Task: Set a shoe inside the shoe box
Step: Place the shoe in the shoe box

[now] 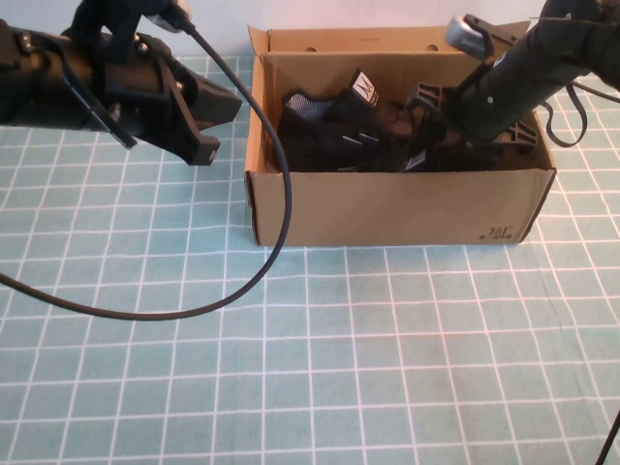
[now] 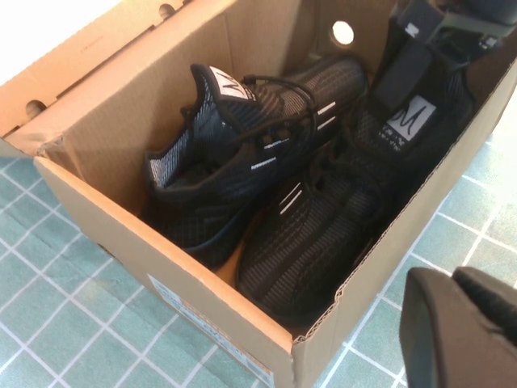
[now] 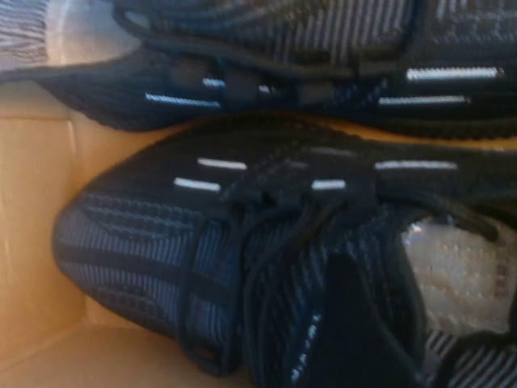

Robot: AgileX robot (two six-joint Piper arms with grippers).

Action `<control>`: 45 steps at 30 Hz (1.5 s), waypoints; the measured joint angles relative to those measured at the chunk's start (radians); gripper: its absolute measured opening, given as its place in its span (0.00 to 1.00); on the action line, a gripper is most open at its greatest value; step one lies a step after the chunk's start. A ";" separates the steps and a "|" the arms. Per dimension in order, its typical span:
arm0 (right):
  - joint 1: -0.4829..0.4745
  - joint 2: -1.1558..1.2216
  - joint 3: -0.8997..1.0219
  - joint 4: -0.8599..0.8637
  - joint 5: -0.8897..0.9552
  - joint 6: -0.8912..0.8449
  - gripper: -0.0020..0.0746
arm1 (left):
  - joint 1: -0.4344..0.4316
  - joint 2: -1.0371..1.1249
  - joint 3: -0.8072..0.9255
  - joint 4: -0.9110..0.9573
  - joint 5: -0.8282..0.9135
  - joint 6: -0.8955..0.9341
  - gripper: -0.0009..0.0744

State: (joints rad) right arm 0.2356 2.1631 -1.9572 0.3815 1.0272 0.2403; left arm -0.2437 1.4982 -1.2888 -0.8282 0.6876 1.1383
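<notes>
Two shoes lying in the box, right arm reaching inside

Nearest the rectangular brown cardboard shoe box (image 1: 387, 208), the checked teal desk (image 1: 310, 368) is lying bare. Inside the box, the black knit lace-up shoe (image 2: 323, 218) is resting flat beside its twin shoe (image 2: 242, 153), seemingly just released. The right gripper (image 2: 412, 65) is hovering over its tongue, jaws apart, gripping nothing. Left of the box, the left gripper (image 1: 199, 121) is waiting, jaws closed.

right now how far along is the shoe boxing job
Done: two black knit sneakers lie side by side in the brown cardboard shoe box, the second sneaker beside the first sneaker. In hand: nothing; the right pincer sits open inside the box over the second sneaker. The left pincer hovers shut beside the box. Left: withdrawing the right arm.
</notes>
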 joint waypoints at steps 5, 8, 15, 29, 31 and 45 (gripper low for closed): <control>0.000 -0.005 0.000 -0.023 0.012 0.004 0.49 | 0.000 0.000 0.000 0.000 0.007 0.000 0.01; 0.000 -0.019 0.000 -0.045 0.021 0.005 0.49 | 0.000 0.000 0.000 0.000 0.009 0.000 0.01; 0.000 -0.104 0.000 -0.136 0.076 0.008 0.48 | 0.000 0.000 0.000 0.000 0.009 0.000 0.01; 0.002 -0.308 0.020 -0.267 0.211 0.000 0.10 | 0.000 0.000 0.000 -0.050 -0.054 0.000 0.01; 0.017 -0.349 0.050 -0.283 0.214 0.000 0.05 | 0.000 0.000 0.000 -0.053 -0.056 -0.012 0.01; 0.335 -0.933 0.505 -0.571 0.220 0.192 0.02 | 0.000 -0.311 0.123 -0.063 -0.140 -0.115 0.01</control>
State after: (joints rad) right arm 0.5710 1.2305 -1.4521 -0.1892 1.2476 0.4321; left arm -0.2437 1.1871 -1.1655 -0.8915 0.5474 1.0228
